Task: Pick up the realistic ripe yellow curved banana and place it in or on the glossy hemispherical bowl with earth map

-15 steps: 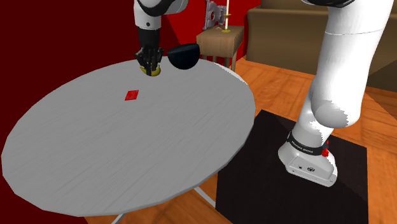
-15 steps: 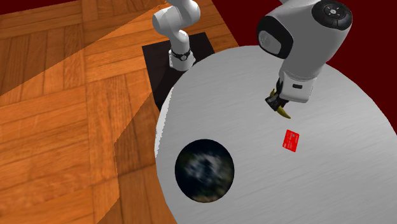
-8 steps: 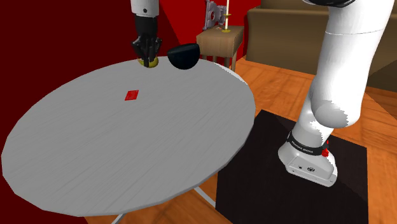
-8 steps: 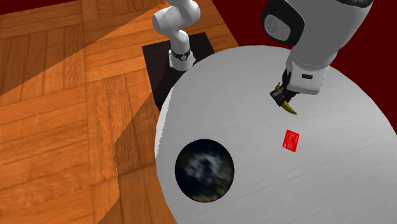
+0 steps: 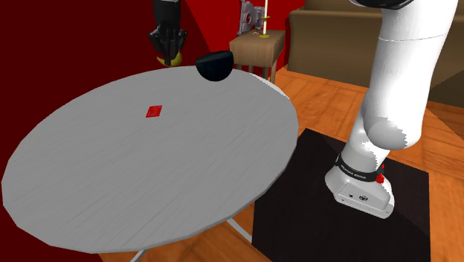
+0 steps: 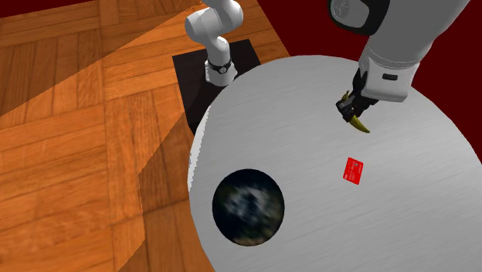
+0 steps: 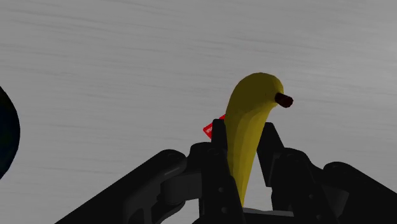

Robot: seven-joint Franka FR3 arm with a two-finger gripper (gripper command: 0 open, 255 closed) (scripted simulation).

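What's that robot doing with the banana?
The white robot arm has its black pincer shut on a yellow banana and holds it in the air over the round grey table. The dark bowl with the earth map sits apart, near the table's edge, and the banana is not in it yet. A small red card lies on the table too.

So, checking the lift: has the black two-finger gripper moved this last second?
Yes. The gripper rose with the curved yellow banana, away from the flat red card.

Table [image 5: 149,164]: flat pale grey, with a bright white strip along one edge.
Floor [image 6: 69,116]: bright slanted band between darker wedges.
Bowl [image 5: 216,65]: near black, sheen hard to tell.
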